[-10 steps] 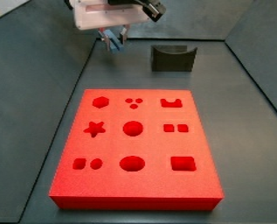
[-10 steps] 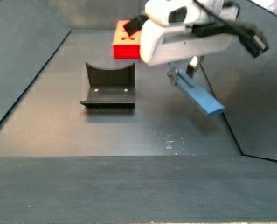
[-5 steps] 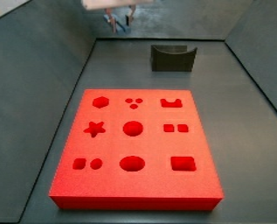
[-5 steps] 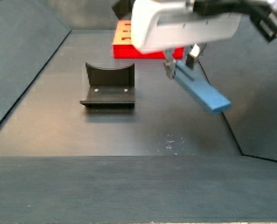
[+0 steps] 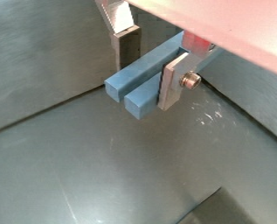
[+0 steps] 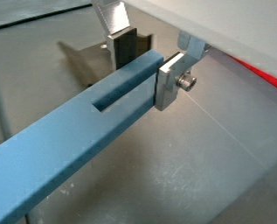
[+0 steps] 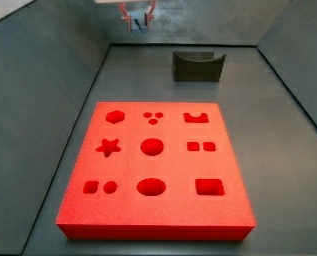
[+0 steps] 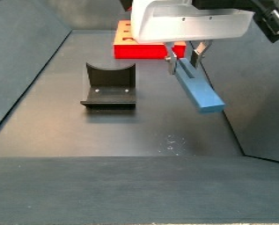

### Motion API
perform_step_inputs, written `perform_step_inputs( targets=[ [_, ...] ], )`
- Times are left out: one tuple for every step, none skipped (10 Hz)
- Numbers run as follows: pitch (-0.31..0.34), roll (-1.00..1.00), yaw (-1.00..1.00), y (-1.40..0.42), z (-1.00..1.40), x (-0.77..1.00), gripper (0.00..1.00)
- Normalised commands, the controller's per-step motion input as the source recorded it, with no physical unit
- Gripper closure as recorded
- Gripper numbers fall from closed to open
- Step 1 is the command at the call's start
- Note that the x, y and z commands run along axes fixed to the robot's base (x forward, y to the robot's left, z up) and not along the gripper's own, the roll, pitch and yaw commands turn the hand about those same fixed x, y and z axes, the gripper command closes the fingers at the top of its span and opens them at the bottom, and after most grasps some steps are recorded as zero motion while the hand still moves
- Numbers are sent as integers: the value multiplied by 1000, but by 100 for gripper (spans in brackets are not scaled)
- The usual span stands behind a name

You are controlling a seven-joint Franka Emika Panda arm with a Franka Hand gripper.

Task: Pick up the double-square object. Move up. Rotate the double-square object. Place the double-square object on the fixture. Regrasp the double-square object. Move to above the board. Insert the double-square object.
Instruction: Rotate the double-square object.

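My gripper (image 8: 187,54) is shut on the double-square object (image 8: 198,88), a blue-grey bar that hangs slanted down from the fingers, lifted off the dark floor. In both wrist views the bar (image 5: 135,83) (image 6: 71,131) sits clamped between the silver fingers (image 5: 173,79) (image 6: 169,80). The fixture (image 8: 108,85), a dark notched block, stands on the floor apart from the bar, and also shows in a side view (image 7: 197,66). The red board (image 7: 154,170) with shaped cutouts lies flat on the floor. In that side view the gripper (image 7: 137,15) is high at the frame's top edge.
Slanted grey walls (image 7: 61,90) enclose the dark floor (image 8: 118,132) on all sides. The board's red edge (image 8: 139,42) shows behind the gripper body.
The gripper has risen with the bar in it over the last second. The bar hangs higher above the floor. The fixture and board have not moved.
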Motion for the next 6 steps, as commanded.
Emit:
perform_step_inputs(
  targets=[
    [0, 0, -1000, 1, -25, 9, 100],
    [-1, 0, -1000, 5, -23, 9, 100],
    [-1, 0, -1000, 10, -20, 10, 100],
    [-1, 0, -1000, 11, -20, 10, 100],
    [-1, 0, -1000, 13, -18, 11, 100],
    [-1, 0, -1000, 13, -18, 11, 100]
  ],
)
